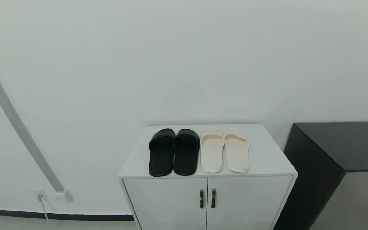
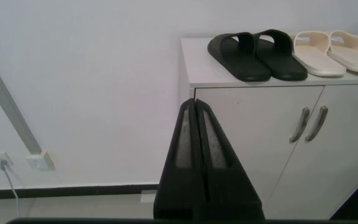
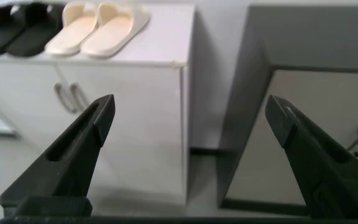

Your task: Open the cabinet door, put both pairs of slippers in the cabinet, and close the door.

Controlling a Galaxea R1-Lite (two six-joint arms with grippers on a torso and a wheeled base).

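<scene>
1. The cabinet [image 1: 168, 204] stands against the wall with both doors shut. Its two handles [image 1: 202, 198] sit side by side at the middle.
2. The black slippers [image 1: 174, 153] lie on its top toward the left, toes to the wall. The cream slippers [image 1: 224, 151] lie just beside them on the right.
3. The left gripper [image 2: 195, 102] is apart from the cabinet, facing its left front corner, with its fingers pressed together on nothing.
4. The right gripper [image 3: 190, 102] is spread wide and empty, facing the gap between the cabinet and a dark cabinet [image 1: 340, 143].
</scene>
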